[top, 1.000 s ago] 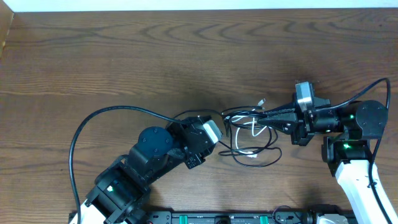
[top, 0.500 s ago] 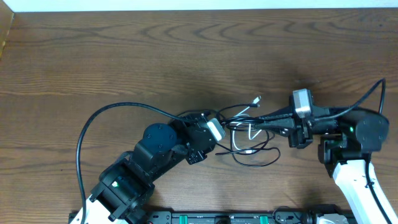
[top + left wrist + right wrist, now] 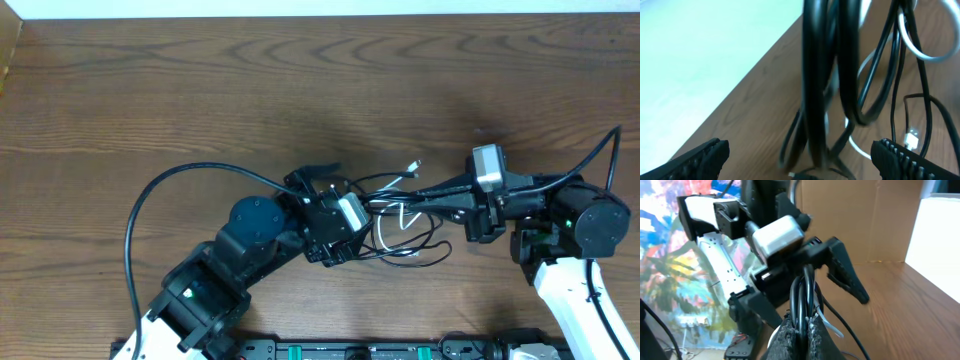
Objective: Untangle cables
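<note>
The cables [image 3: 405, 218] form a loose tangle of thin black loops and one white cord [image 3: 404, 208] at mid-table, with a small plug end [image 3: 414, 164] sticking up-right. My right gripper [image 3: 418, 192] reaches in from the right and is shut on a bundle of black strands; the right wrist view shows the cables [image 3: 807, 295] pinched between its pads [image 3: 790, 337]. My left gripper [image 3: 343, 212] stands wide open at the tangle's left side. In the left wrist view its fingertips [image 3: 705, 156] are far apart, and the black strands [image 3: 815, 85] hang between them untouched.
A thick black arm cable [image 3: 160, 195] arcs over the table at the left. The table's far edge [image 3: 320, 18] runs along the top. The left arm's body [image 3: 250, 245] sits close to the tangle.
My left gripper has opened from partly closed to fully wide and edged right toward the tangle. The right gripper has stayed shut on the strands, shifting only slightly.
</note>
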`<action>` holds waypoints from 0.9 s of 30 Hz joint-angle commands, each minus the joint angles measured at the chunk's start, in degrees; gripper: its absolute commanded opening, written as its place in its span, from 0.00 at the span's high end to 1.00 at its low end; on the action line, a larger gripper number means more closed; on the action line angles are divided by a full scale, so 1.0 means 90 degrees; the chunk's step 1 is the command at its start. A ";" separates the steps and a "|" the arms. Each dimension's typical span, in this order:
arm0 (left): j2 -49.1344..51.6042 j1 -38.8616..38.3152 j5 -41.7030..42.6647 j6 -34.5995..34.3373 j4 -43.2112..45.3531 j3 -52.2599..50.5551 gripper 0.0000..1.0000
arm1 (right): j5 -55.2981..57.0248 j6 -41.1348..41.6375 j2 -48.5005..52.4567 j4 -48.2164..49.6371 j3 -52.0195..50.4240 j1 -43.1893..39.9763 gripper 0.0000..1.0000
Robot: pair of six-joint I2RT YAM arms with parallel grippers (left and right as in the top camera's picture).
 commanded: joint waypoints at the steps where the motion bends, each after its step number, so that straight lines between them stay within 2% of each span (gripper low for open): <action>1: 0.0141 0.0027 0.0206 0.0036 0.0061 0.0032 0.05 | 0.0138 0.0124 -0.0019 0.0017 0.0041 0.0151 0.99; 5: 0.0194 0.0027 0.0219 0.0036 0.0131 0.0029 0.08 | 0.0141 0.0124 -0.0019 0.0019 0.0041 0.0204 0.99; 9: 0.0175 0.0027 0.0219 0.0036 0.0172 0.0032 0.22 | 0.0141 0.0124 -0.0019 0.0017 0.0041 0.0202 0.99; 12: 0.0175 0.0027 0.0221 0.0036 0.0170 0.0032 0.29 | 0.0185 0.0126 -0.0019 0.0017 0.0041 0.0187 0.99; 15: 0.0175 0.0027 0.0248 0.0034 0.0170 0.0029 0.33 | 0.0296 0.0148 -0.0019 0.0012 0.0041 0.0136 0.99; 22: 0.0172 0.0027 0.0391 0.0036 0.0172 0.0029 0.33 | 0.0544 0.0325 -0.0019 -0.0005 0.0041 -0.0029 0.99; 25: 0.0160 0.0027 0.0391 0.0036 0.0177 0.0032 0.41 | 0.0675 0.0537 -0.0019 -0.0005 0.0041 -0.0117 0.99; 27: 0.0138 0.0027 0.0391 0.0036 0.0221 0.0032 0.41 | 0.0685 0.0580 -0.0019 -0.0005 0.0041 -0.0138 0.99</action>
